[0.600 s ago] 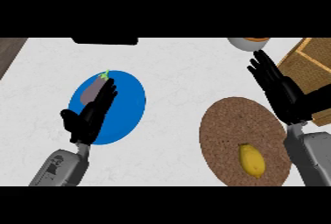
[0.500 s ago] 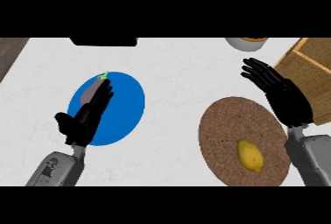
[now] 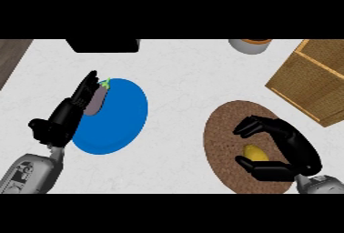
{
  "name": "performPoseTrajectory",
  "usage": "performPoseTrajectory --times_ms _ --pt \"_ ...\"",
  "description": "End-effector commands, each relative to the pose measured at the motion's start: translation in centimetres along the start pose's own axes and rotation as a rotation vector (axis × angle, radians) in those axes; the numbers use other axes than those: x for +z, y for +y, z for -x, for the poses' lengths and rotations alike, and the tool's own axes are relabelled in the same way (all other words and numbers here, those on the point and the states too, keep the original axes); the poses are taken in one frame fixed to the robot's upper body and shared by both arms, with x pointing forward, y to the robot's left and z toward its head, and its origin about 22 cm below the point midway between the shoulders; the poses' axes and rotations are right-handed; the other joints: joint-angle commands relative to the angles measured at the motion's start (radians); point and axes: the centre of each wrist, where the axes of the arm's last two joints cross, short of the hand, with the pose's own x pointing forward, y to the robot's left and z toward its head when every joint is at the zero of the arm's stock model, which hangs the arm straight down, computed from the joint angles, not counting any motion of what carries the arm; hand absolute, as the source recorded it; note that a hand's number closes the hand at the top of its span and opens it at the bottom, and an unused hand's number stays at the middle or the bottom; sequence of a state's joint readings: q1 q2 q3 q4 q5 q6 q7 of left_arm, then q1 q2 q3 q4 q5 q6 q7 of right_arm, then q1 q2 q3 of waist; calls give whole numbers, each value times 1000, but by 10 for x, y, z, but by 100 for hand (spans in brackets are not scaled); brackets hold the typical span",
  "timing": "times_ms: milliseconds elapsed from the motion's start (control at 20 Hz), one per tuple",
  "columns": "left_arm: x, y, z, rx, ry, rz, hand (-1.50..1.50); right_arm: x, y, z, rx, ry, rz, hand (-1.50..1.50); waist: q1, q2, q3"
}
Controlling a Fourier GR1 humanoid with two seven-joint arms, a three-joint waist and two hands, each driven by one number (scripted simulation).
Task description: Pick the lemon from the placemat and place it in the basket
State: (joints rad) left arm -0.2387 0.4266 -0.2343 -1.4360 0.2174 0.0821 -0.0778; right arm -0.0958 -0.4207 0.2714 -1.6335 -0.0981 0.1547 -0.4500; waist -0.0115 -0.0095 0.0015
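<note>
The lemon (image 3: 255, 152) lay on the round placemat (image 3: 225, 136) between the curled fingers and thumb of the right hand (image 3: 285, 150), which arched over it but had not visibly clasped it, with the basket (image 3: 316, 82) up and right.

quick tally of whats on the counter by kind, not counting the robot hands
Fruit and vegetables: 2, yellow lemon, purple eggplant
Mats and plates: 2, round brown cork placemat, round blue plate
Containers: 2, woven wicker basket, grey bowl
Black box-like object: 1
Total: 7
</note>
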Motion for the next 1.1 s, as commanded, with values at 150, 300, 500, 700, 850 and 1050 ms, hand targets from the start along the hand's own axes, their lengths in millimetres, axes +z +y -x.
performPoseTrajectory --times_ms 150,300,500,700,850,1050 --pt "13 11 9 -30 -6 -9 0 39 70 -13 327 -10 121 -150 -17 0 -4" --pt "15 15 -4 -34 8 -15 0 52 59 -27 536 67 223 -150 -30 -9 -6" --pt "20 19 -3 -48 1 -26 0 59 24 -67 787 128 290 -150 -36 -8 -7" --pt "17 17 -16 -31 -4 -5 0 66 -1 -98 1024 329 126 -150 -34 -8 -10" --pt "16 16 -17 -24 -1 -15 0 68 1 -127 1028 492 -32 -150 -29 -2 -9" --pt "21 15 -17 -18 0 11 0 65 6 -174 991 595 -170 -150 -16 2 -6"
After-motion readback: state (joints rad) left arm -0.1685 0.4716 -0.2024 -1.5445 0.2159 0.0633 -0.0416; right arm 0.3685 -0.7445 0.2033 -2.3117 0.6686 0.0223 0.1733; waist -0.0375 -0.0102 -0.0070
